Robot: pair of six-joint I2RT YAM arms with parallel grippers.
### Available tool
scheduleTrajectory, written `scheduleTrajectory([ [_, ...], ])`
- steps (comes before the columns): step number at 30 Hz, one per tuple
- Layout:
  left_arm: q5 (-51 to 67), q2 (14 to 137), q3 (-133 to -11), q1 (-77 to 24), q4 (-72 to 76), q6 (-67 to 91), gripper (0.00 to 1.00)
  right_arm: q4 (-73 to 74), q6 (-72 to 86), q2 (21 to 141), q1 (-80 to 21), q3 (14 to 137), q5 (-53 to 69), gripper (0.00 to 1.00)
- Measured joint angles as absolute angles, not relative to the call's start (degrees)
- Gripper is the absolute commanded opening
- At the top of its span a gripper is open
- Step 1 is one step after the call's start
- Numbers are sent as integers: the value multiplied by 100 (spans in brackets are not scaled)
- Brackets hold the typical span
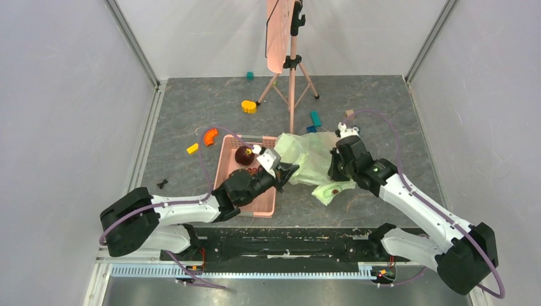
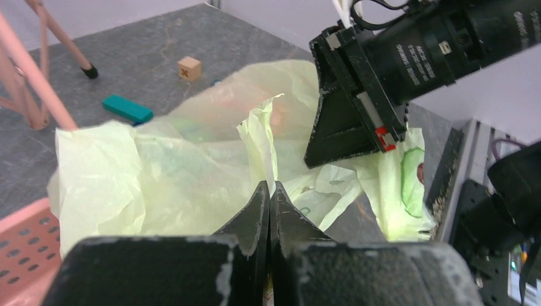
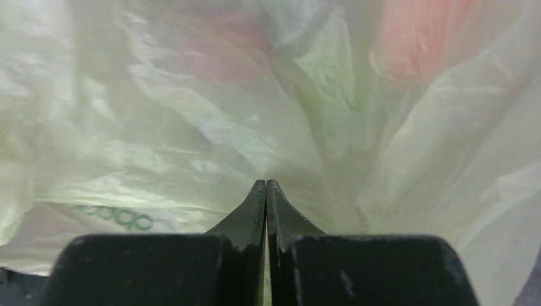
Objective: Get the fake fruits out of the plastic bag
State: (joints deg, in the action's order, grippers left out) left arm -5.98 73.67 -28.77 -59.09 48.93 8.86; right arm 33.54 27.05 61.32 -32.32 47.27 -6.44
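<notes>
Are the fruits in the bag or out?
Some in, some out in the basket: fruits show as reddish and green blurs through the bag; how many, cannot tell.

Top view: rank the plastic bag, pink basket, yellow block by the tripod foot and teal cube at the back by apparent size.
1-2. plastic bag and pink basket: they look about alike and both are partly covered, so unranked.
3. yellow block
4. teal cube, clearly smaller, though farther back.

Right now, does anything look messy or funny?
Yes. The bag lies crumpled beside the basket, fruit showing through it, and small blocks are scattered across the table.
</notes>
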Motion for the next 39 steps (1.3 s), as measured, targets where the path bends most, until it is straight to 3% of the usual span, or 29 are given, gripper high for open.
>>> scheduleTrajectory([
  [6, -596, 7553, -2211, -6250, 5704, 781, 2, 3339, 2779, 5789, -3232, 3940, -919, 0],
  [12, -668, 7909, -1863, -6606, 6458, 609, 2, 2980, 2659, 5186, -3232, 3465, -696, 18],
  [14, -825, 8029, -1776, -6737, 6681, 609, 2, 2716, 2550, 4825, -3232, 3424, -447, 19],
  [23, -1994, 8246, -1649, -7288, 7516, 617, 2, 1522, 2270, 4101, -3251, 3420, 930, 6],
  [39, -2591, 8600, -1739, -7736, 8477, 484, 2, 1048, 2355, 4716, -4099, 2912, 1575, 3],
])
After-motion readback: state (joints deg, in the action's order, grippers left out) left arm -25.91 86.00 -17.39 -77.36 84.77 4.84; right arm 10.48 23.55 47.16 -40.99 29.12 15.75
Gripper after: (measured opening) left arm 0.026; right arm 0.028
